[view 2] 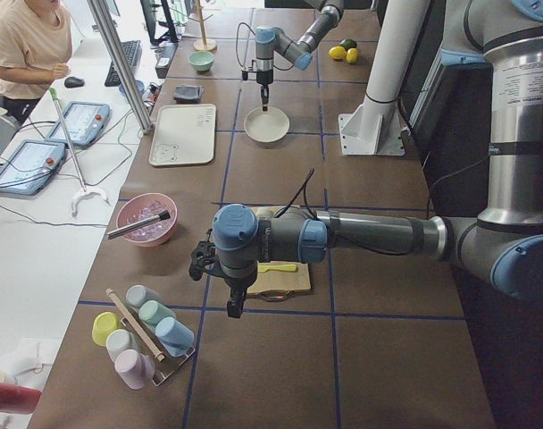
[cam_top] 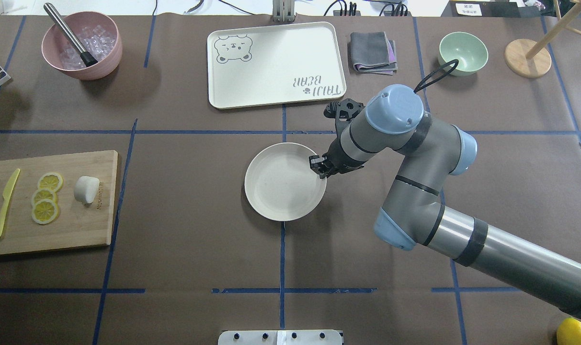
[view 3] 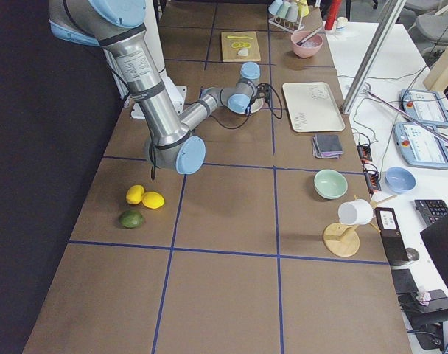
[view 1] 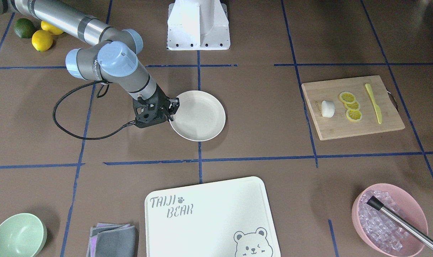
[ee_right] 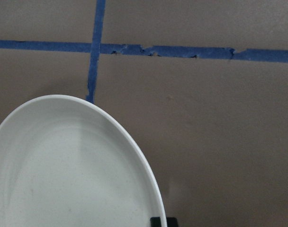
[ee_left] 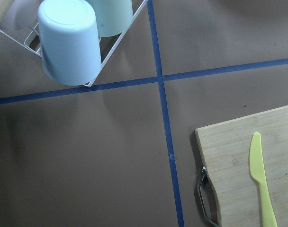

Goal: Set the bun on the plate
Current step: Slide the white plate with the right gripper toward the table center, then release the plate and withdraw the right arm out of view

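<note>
**Bun on the board at left, plate gripped at centre**

Nearest the robot, at the right edge, lie two lemons (view 1: 42, 40) and a lime (view 1: 24, 28).

Mid-table on the left, the cutting board (cam_top: 79, 230) carries the bun (cam_top: 86, 189) at its right end. Three lemon slices (cam_top: 46, 199) lie just left of the bun, and a yellow knife (cam_top: 5, 203) lies further left. The left gripper (view 2: 231, 304) hangs off the board's left end, near a rack of upturned cups (ee_left: 68, 42). I cannot tell how its fingers stand.

At centre the plate (cam_top: 276, 201) lies flat, its inside plain white. The right gripper (cam_top: 320, 167) is at the plate's right rim. In the right wrist view its fingertips (ee_right: 157, 221) sit close together on either side of that rim, pinching it. Between the board's right edge and the plate stretches bare brown table cover crossed by blue tape.

In the far row, from left:
- A pink bowl (cam_top: 103, 62) holds clear ice cubes (cam_top: 72, 56), with a metal tool (cam_top: 67, 31) leaning in it.
- The bear-printed tray (cam_top: 271, 62) comes next.
- Beside it lies a folded grey cloth (cam_top: 372, 58).
- Right of the cloth is a mint-green bowl (cam_top: 462, 50), and at far right a wooden stand.
</note>
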